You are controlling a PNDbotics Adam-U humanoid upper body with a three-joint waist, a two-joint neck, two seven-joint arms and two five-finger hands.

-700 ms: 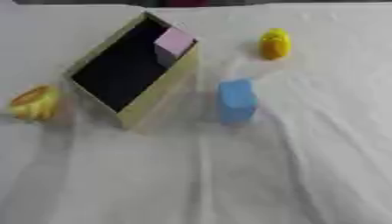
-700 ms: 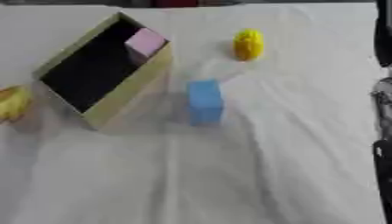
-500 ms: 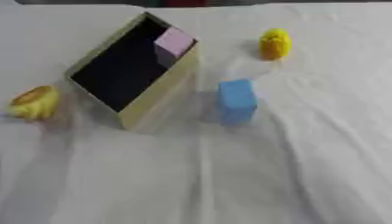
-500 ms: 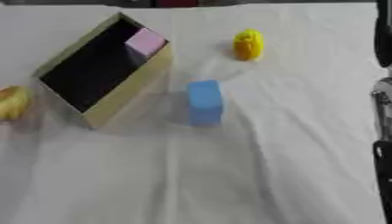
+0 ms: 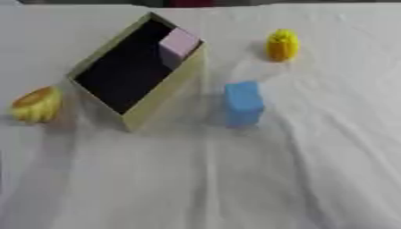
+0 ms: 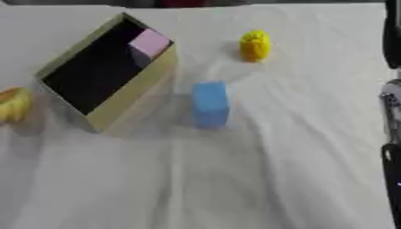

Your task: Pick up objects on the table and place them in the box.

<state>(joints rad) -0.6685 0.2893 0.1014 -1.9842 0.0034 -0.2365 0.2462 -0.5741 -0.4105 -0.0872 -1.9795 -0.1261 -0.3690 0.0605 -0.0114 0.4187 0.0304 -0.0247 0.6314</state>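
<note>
A white cloth [image 5: 235,179] covers the table, wrinkled on the right side. On its far left stands an open box [image 5: 168,96] with tan walls and a dark inside, turned at an angle so that one corner points toward the far edge. A pink block [image 5: 179,44] lies inside the box, in its far corner, against the right wall.

Three things lie on the cloth outside the box. A blue block [image 5: 244,103] stands just to the right of the box, near its long right wall but apart from it. A small yellow thing [image 5: 282,44] with a ribbed surface sits farther off, to the right of the box's far corner and well apart from the blue block. A yellow-orange rounded thing [image 5: 35,105], perhaps a toy fruit, rests at the left edge, near the box's near left wall.

In the right eye view a dark and silver strip of the robot's right arm [image 6: 392,112] runs down the right edge. Neither hand shows in either view, so how their fingers stand cannot be told.
</note>
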